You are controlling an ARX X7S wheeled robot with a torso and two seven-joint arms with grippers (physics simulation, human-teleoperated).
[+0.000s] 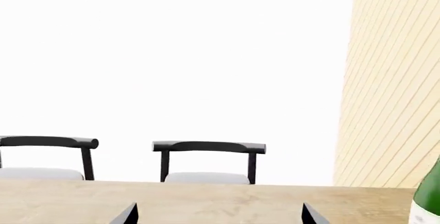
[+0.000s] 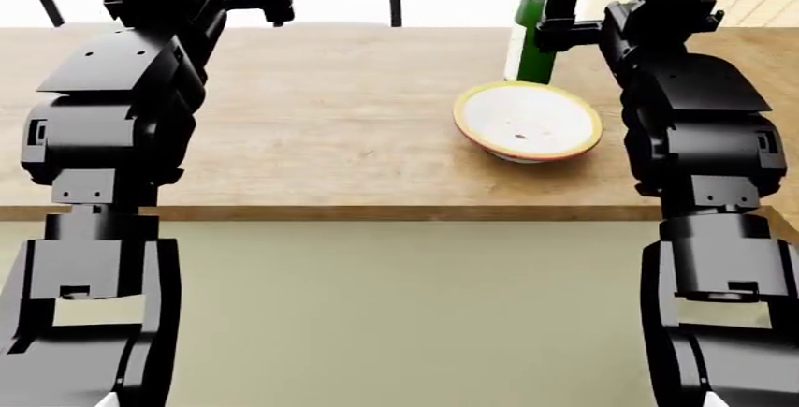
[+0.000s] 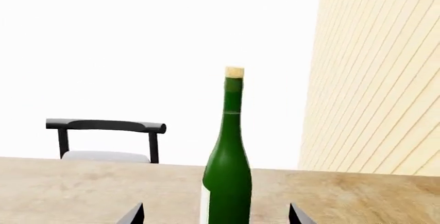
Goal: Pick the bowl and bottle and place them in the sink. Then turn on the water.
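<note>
While both arms reach forward over the wooden tabletop (image 2: 325, 136), neither one holds anything. In the head view the bowl (image 2: 527, 123) sits on the right half of the tabletop, white inside with a yellow rim and a band of pale grey showing under the near edge, a few small marks at its centre. The bottle (image 2: 534, 23) stands upright just behind the bowl, toward the far edge, its dark green body and pale label partly showing beside the right arm's black housing.

The right gripper (image 3: 214, 214) is spread wide: in the right wrist view its two dark fingertips (image 3: 133, 216) show at the lower edge, well apart, with the bottle (image 3: 227, 167) standing between them but farther out along the tabletop, untouched. The bottle's cork is pale, its neck long and narrow, and a sliver of white label shows low on its side.

The left gripper (image 1: 220, 214) is likewise spread, its fingertips (image 1: 128, 214) set apart over bare wood. In that wrist view only a slice of the bottle (image 1: 429, 195) appears at the frame's edge, off to one side of the gripper.

Beyond the tabletop's far edge stand two black chairs (image 1: 208, 159) with pale seats, and a wall of pale wooden slats (image 3: 378, 80) rises at the right.
</note>
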